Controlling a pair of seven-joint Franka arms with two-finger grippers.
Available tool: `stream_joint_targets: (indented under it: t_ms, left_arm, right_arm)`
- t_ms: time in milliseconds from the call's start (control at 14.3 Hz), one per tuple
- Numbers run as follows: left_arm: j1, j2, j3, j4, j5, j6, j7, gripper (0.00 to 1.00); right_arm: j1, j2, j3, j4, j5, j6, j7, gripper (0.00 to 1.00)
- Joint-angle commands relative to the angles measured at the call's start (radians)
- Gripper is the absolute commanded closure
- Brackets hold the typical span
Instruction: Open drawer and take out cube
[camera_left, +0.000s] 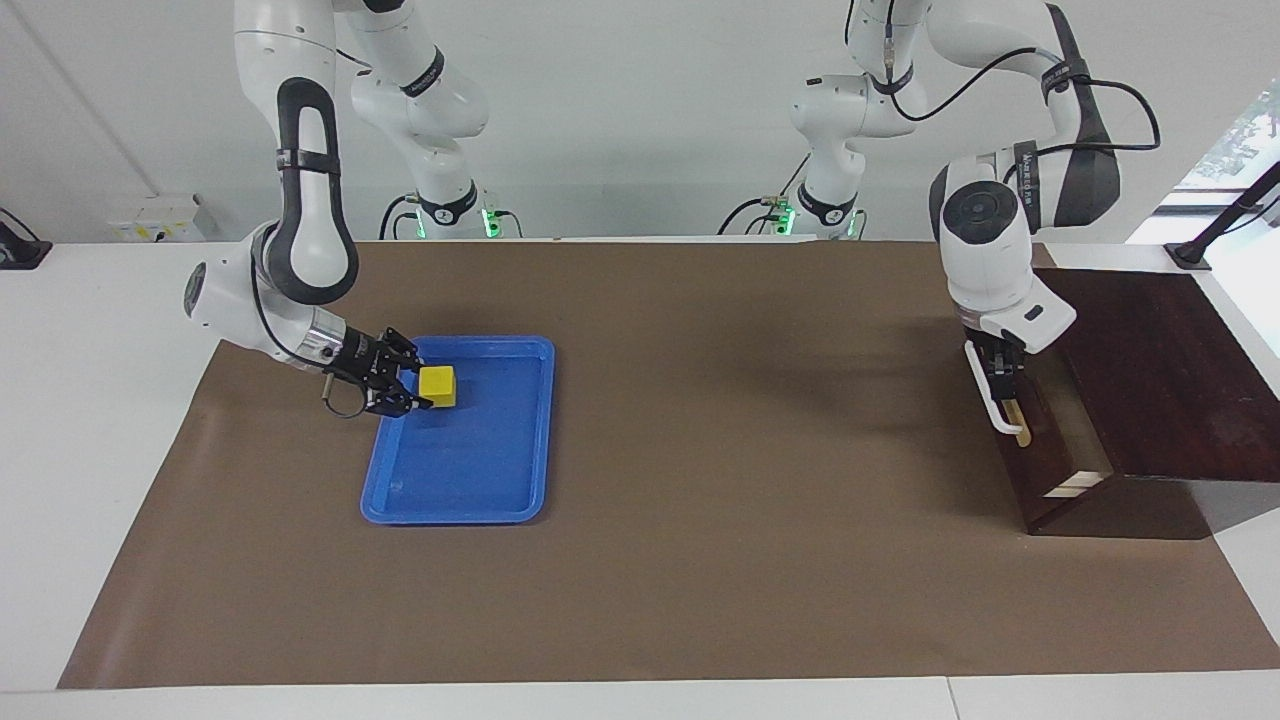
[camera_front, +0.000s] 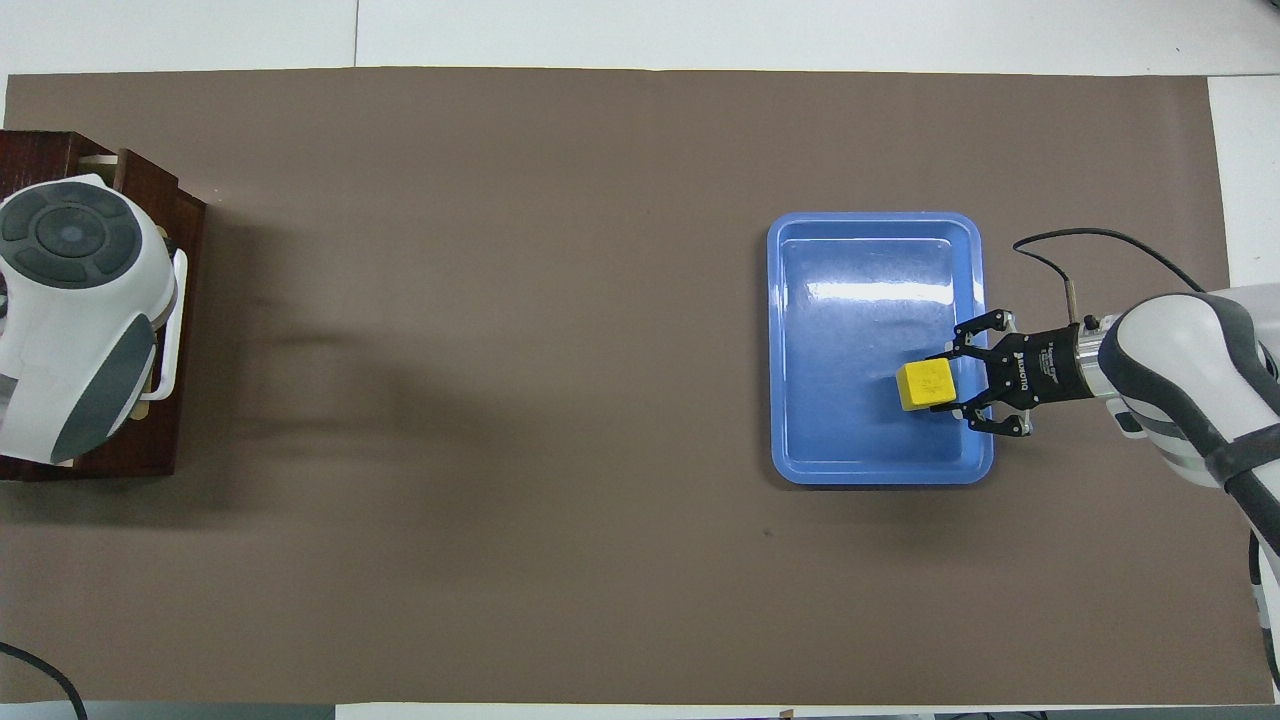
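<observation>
Carrying the cube, drawer almost shut

The cube (camera_left: 437, 386) is out of the drawer (camera_left: 1035, 480), pinched by the right gripper (camera_left: 420, 389) low over the tray (camera_left: 480, 460), near its edge toward the robots; setting it down is likely all that remains. The left gripper (camera_left: 1000, 370) sits at the handle (camera_left: 990, 400); it is open, not gripping. Only a sliver of pale interior shows at the box (camera_left: 1150, 370). A brown mat (camera_left: 700, 500) covers the white table, with a plain white wall (camera_left: 650, 120) at the robots' end.
</observation>
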Motion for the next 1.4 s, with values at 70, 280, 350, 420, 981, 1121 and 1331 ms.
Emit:
stream_joint_targets:
  t_ms: [70,280,350,420,981,1121,1331]
  left_arm:
    - [0.057,-0.011,-0.005,-0.023,0.028,0.054,0.046,0.00]
    - [0.063,-0.011,-0.005,-0.025,0.027,0.062,0.046,0.00]
    - [0.082,-0.011,-0.005,-0.025,0.027,0.062,0.046,0.00]
    - [0.088,-0.011,-0.005,-0.025,0.027,0.065,0.046,0.00]
    - [0.083,-0.009,-0.008,-0.019,0.016,0.059,0.044,0.00]
    - [0.073,-0.004,-0.013,0.009,-0.034,0.028,0.050,0.00]
    - [0.062,-0.003,-0.013,0.145,-0.247,-0.073,0.168,0.00]
  right_arm:
    - [-0.008,-0.041,0.007,-0.058,0.011,0.021,-0.052,1.00]
    - [-0.008,-0.046,0.007,-0.062,0.011,0.022,-0.056,1.00]
    - [-0.010,-0.046,0.007,-0.064,0.011,0.022,-0.056,1.00]
    - [-0.014,-0.046,0.007,-0.067,0.011,0.022,-0.056,1.00]
    - [-0.017,-0.049,0.007,-0.085,0.011,0.041,-0.060,0.75]
    - [-0.016,-0.049,0.007,-0.085,0.011,0.041,-0.058,0.29]
    - [-0.013,-0.049,0.006,-0.084,0.011,0.039,-0.056,0.00]
